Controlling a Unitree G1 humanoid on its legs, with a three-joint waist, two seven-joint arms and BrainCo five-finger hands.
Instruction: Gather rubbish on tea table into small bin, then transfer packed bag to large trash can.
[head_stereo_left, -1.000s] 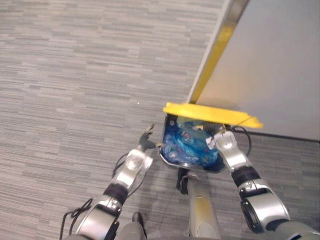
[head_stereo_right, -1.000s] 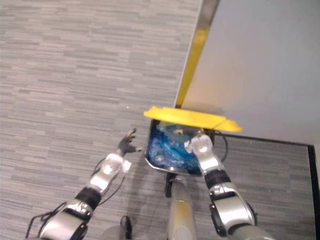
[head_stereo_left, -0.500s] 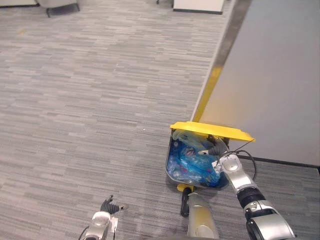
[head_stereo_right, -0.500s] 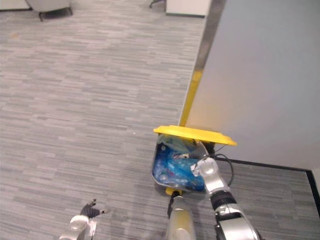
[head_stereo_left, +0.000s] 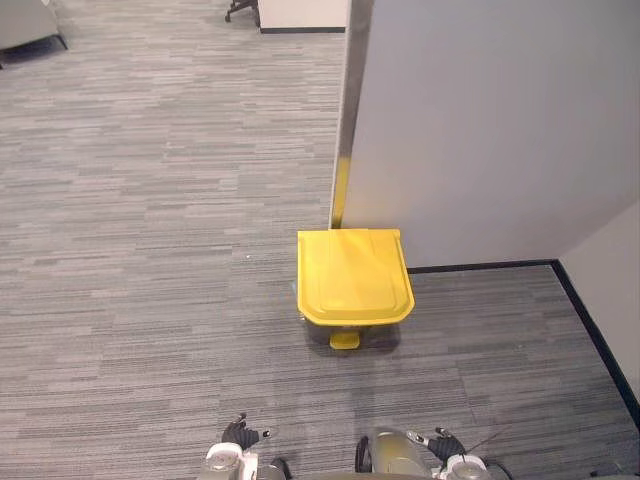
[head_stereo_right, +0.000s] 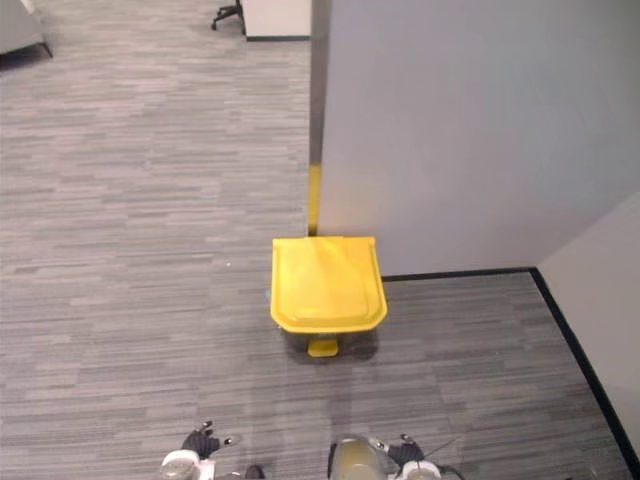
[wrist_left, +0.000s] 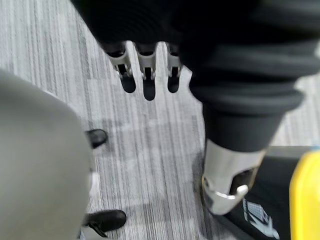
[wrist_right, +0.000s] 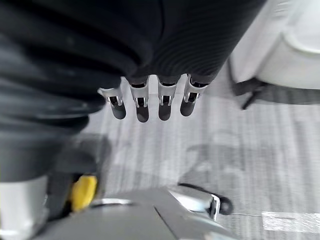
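While the large trash can (head_stereo_left: 355, 275) sits closed, I see my left hand (head_stereo_left: 232, 447) and right hand (head_stereo_left: 448, 455) well short of it, fingers relaxed, empty.

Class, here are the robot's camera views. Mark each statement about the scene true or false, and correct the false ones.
1. The yellow lid of the large trash can is shut. True.
2. The can stands in the middle of the open floor, away from any wall. False: it stands against the grey wall, on the grey carpet.
3. A yellow pedal shows at the can's near foot. True.
4. The left hand is gripping something. False: its fingers hang relaxed over the carpet and hold nothing.
5. The right hand rests on the lid. False: it is apart from the can, empty.
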